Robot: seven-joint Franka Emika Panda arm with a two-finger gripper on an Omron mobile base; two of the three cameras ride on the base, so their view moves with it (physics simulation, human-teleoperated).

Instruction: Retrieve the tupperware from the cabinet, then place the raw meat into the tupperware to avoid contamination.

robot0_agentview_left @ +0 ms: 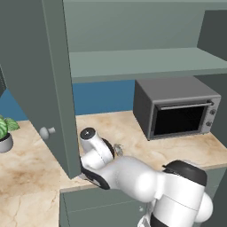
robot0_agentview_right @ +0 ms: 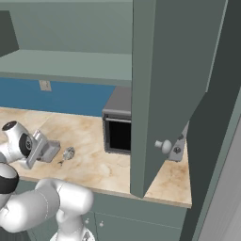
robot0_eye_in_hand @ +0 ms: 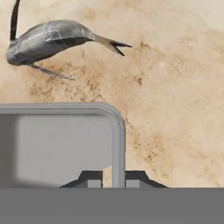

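The white arm reaches low over the beige marble-patterned table (robot0_agentview_right: 94, 164), and its end effector (robot0_eye_in_hand: 113, 178) is clamped on the side wall of the small pale grey translucent tupperware box (robot0_eye_in_hand: 57, 144): in the hand view one dark fingertip (robot0_eye_in_hand: 89, 178) sits inside the rim and the other just outside it, with the thin wall between them. That view cuts the box off at its left and bottom edges, so only one rounded corner and part of the floor can be seen. In the right base view the same box (robot0_agentview_right: 49, 151) rests on the table at the tip of the arm, partly hidden by the wrist; in the left base view the arm and the door cover it almost wholly.

The raw meat, a small elongated grey fish-like lump with thin fins and a forked tail (robot0_eye_in_hand: 52, 41), lies on the table just beside the box, apart from it and outside it. In the right base view it is a tiny grey lump (robot0_agentview_right: 68, 153); in the left base view it is barely a speck (robot0_agentview_left: 118, 148) behind the arm.

The large grey-green wall cabinet (robot0_agentview_left: 142, 62) stands open, its shelf bare where visible; its doors (robot0_agentview_right: 164, 94) swing forward and hide much of the scene, including part of the dark grey microwave (robot0_agentview_left: 175, 108). A potted green plant (robot0_agentview_left: 5, 131) is cut off at the left edge.
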